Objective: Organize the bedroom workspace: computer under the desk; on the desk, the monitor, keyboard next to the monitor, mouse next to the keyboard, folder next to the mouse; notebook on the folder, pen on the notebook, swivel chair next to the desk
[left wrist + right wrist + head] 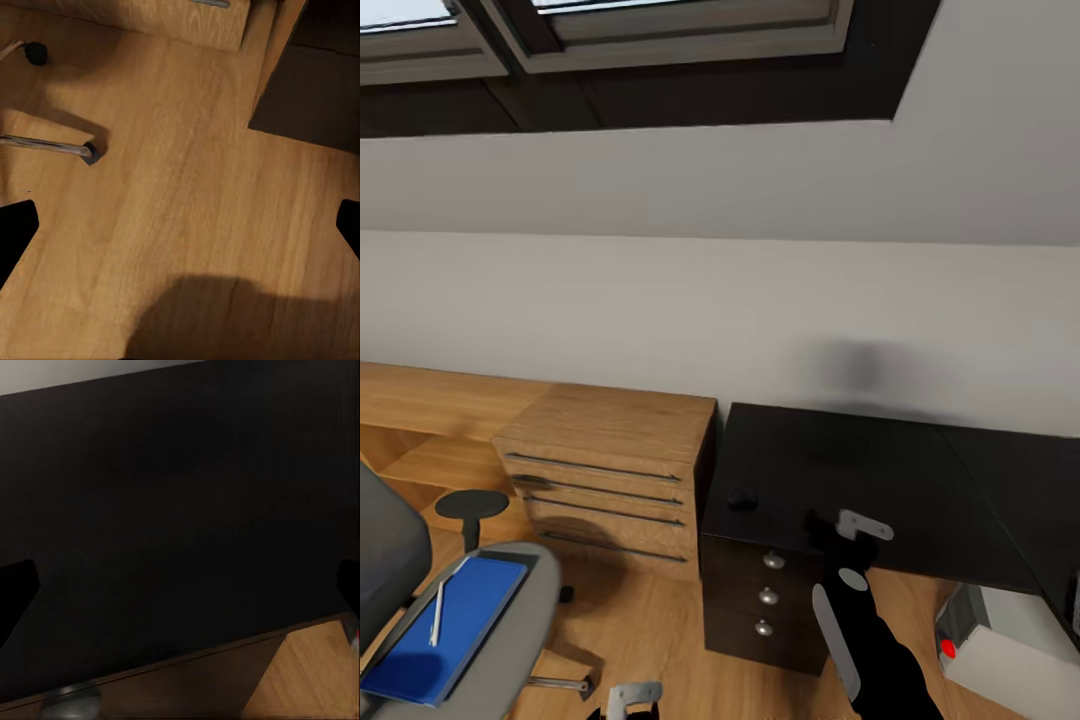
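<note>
Head view: right gripper [857, 527] spread empty over the desk [880, 480] near the mouse [741, 498], left gripper [180, 225] likewise spread above floor; careless sweep may knock mouse off.

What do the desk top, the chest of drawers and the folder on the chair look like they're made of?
Desk: a black top with a slight sheen, probably laminate or lacquered board; no grain shows. Chest of drawers: light wood or veneer, with visible grain and dark slim handles. Folder: flat, matte blue, likely plastic or card.
</note>
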